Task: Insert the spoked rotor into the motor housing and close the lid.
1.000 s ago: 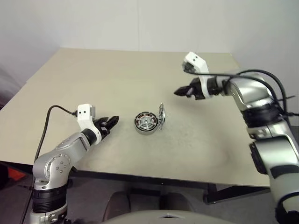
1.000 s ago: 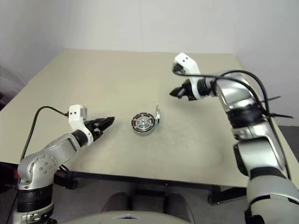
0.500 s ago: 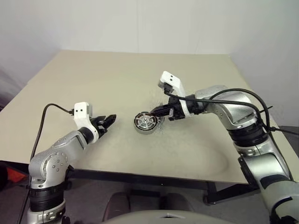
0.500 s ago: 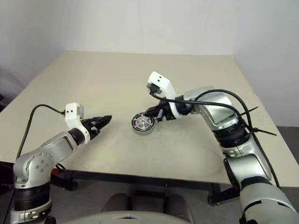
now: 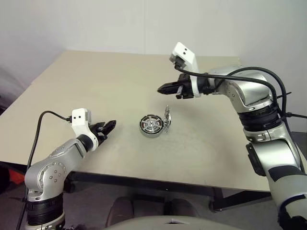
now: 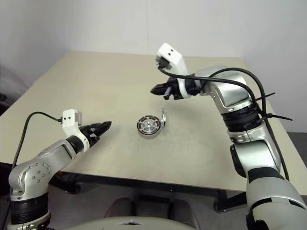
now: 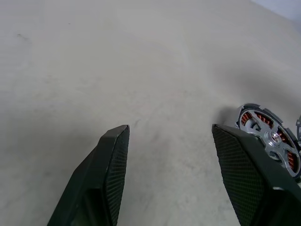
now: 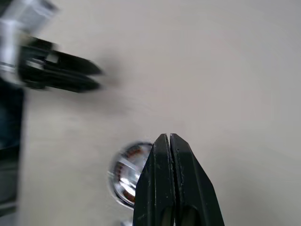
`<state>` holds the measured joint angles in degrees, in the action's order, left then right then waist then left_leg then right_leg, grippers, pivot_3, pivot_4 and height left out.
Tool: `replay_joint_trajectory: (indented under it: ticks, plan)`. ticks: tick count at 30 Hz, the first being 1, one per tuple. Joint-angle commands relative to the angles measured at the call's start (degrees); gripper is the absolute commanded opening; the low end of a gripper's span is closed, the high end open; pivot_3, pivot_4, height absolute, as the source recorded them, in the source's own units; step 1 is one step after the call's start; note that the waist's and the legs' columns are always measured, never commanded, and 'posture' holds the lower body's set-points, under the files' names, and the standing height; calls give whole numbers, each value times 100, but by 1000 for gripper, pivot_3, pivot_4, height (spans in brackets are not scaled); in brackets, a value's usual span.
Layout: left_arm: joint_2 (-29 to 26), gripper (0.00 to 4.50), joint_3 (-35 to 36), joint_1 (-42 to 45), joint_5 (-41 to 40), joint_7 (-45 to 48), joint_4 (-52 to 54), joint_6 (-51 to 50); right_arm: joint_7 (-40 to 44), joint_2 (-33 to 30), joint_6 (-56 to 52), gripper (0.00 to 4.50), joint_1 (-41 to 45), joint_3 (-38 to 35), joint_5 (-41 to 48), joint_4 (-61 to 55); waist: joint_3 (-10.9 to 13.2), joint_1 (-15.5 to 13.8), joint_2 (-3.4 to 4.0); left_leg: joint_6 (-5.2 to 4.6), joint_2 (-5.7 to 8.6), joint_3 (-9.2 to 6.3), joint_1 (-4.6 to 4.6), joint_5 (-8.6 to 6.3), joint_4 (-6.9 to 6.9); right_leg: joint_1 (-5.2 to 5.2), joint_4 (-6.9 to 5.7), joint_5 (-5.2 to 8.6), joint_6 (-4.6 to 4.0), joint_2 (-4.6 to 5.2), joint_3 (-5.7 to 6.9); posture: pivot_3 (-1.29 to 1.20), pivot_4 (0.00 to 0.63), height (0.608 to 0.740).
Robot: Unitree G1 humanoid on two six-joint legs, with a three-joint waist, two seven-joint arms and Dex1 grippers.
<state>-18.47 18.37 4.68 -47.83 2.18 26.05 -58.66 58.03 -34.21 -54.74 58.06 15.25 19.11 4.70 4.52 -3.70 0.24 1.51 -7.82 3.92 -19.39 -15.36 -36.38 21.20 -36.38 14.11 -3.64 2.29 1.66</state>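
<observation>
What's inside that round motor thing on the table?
Inside the motor housing you can see a ring of copper-brown windings around a silver centre hub with spokes. No cover is on top; the lid stands on its edge against the housing's side. What lies under the hub is hidden.

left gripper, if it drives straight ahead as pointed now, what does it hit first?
Probably the bare table top: the part-open left gripper points slightly down at it, to the left of the motor housing, nothing between. Depth is unclear.
</observation>
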Motion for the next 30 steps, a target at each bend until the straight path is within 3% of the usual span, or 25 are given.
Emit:
replay_joint_trajectory:
  ticks: [1, 9, 20, 30]
  plan:
    - [-37, 3018, 43, 101, -57, 12, 169, 36, 58, -227, 400, 7, -151, 122, -292, 74, -1, -25, -1, -1, -2, 0, 1, 0, 1, 0, 0, 0, 0, -2, 0, 0, 0, 740]
    - [-86, 3018, 25, 148, -59, 56, 126, 10, 173, -476, 977, 7, -766, 352, -744, -51, 2, -26, 3, -21, -4, 4, -15, 13, 2, 24, -8, 0, 0, -5, -1, 0, 0, 740]
    - [-158, 3018, 99, 168, -93, 53, 134, -8, 652, -635, 1015, 7, -1168, 382, -703, -580, 1, -34, 2, -22, -5, 2, -11, 13, 0, 18, -8, 0, -1, -5, 0, 0, 0, 740]
    - [-190, 3018, 165, 179, -94, 38, 132, 11, 623, -361, 627, 7, -1303, 324, -468, -1056, 1, -28, 2, -23, -5, 2, -9, 13, 0, 18, -8, 0, -1, -5, 0, 0, 0, 740]
